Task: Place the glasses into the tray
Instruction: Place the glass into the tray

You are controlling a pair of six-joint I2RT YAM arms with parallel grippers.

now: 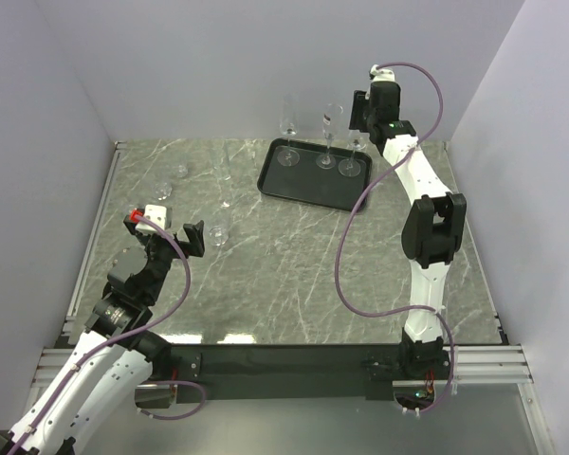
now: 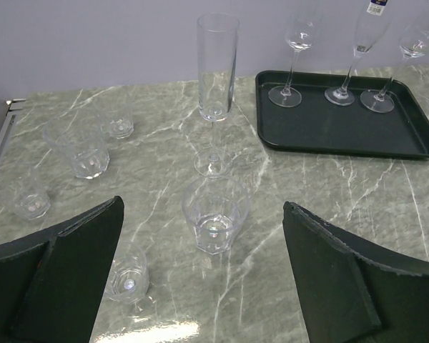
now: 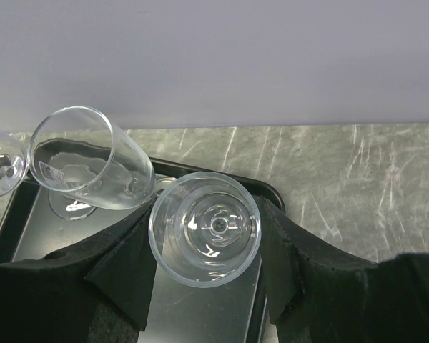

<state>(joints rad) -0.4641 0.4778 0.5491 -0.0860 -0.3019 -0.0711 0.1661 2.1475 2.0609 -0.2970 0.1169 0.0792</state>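
Observation:
The black tray [image 1: 303, 185] lies at the back centre, with three stemmed glasses standing in it [image 1: 287, 156], [image 1: 326, 159], [image 1: 351, 169]. My right gripper [image 1: 363, 116] is above the tray's right end, shut round the bowl of the rightmost stemmed glass [image 3: 204, 227]; its foot rests on the tray [image 3: 193, 314]. My left gripper [image 1: 192, 237] is open and empty, high over the table. A short faceted tumbler [image 2: 214, 214] stands just ahead, between its fingers. Behind it stands a tall straight flute [image 2: 217, 71].
Several small tumblers stand on the marble left of the flute [image 2: 82, 146], [image 2: 118, 121], [image 2: 25, 193], and one sits by my left finger [image 2: 129, 275]. White walls close the back and sides. The tray [image 2: 343, 128] is to the right of the flute.

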